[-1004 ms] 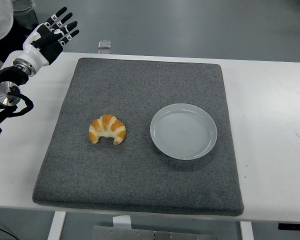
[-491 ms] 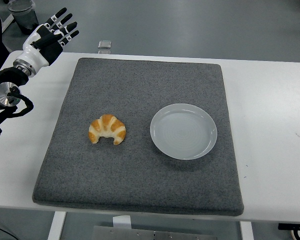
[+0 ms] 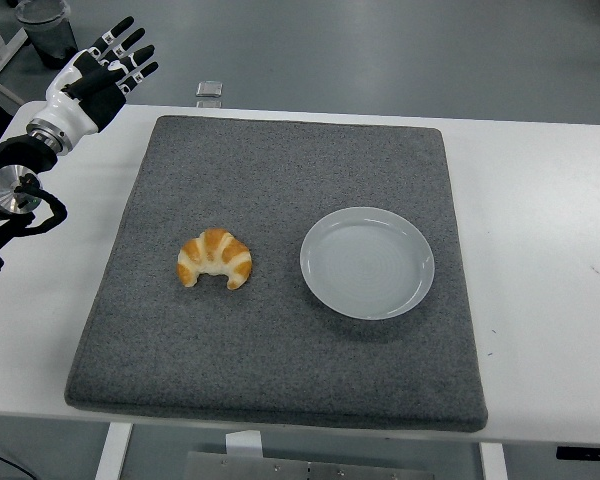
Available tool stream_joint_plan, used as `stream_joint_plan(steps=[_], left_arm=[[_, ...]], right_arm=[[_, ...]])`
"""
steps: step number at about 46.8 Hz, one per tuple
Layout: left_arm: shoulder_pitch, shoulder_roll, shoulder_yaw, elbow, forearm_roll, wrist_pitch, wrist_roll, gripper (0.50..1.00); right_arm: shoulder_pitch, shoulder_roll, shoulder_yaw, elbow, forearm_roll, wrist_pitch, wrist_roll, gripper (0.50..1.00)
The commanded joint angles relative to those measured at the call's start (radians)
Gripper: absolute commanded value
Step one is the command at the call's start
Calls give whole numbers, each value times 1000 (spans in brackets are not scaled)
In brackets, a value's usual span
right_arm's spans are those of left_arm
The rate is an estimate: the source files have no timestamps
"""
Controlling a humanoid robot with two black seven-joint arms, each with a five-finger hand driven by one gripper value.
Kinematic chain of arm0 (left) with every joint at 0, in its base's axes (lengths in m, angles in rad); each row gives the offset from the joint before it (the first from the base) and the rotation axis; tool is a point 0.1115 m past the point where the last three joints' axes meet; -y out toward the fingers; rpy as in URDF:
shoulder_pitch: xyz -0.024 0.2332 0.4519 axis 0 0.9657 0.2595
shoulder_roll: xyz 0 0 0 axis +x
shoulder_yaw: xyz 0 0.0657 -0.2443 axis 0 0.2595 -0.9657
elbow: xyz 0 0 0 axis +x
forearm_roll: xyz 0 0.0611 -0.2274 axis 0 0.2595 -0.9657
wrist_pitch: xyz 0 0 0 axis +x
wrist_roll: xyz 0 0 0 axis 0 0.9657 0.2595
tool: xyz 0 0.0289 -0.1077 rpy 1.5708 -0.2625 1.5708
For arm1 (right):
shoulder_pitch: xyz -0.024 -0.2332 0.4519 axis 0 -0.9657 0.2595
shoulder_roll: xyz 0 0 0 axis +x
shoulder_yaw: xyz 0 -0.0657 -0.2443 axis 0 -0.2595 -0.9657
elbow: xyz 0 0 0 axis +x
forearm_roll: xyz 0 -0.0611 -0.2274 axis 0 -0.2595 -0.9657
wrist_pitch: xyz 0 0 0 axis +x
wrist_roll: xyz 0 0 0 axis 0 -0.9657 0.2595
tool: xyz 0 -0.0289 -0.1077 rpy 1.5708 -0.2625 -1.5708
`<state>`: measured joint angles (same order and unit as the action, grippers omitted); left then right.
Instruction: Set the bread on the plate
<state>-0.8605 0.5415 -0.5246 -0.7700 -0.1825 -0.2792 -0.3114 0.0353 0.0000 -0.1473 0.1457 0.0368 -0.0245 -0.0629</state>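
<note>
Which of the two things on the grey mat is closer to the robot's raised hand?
The croissant, left of the white plate. The left hand is raised at the table's far left corner, so the plate lies farther from it.

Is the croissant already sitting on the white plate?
No, the croissant lies on the grey mat to the left of the plate, which has nothing on it.

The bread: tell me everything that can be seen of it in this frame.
The bread is a croissant, golden brown with paler cream bands across its ridged back, curved into a crescent whose two tips point toward the table's near edge. It looks whole and lies flat on the grey mat, left of the plate and apart from it. Nothing but the mat touches it; the left hand is raised far off at the table's far left corner.
</note>
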Motion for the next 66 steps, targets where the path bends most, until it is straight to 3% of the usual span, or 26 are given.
stream_joint_plan(steps=[1,24,41,48,66], left_arm=[[0,0,0,-2,0,0,0,990],[-8,31,15,-61,2,26,12,988],[-35,170,55,-389,141,244,18,988],[-92,216,130,-477,202,301,28,988],[-334,304,446,-586,376,325,26,986]], right_arm=[[0,0,0,0,0,0,0,930],[-2,0,0,2,-2,2,0,930],[-3,0,0,2,-2,3,0,930],[-3,0,0,2,-2,2,0,930],[-5,0,0,2,-2,3,0,930]])
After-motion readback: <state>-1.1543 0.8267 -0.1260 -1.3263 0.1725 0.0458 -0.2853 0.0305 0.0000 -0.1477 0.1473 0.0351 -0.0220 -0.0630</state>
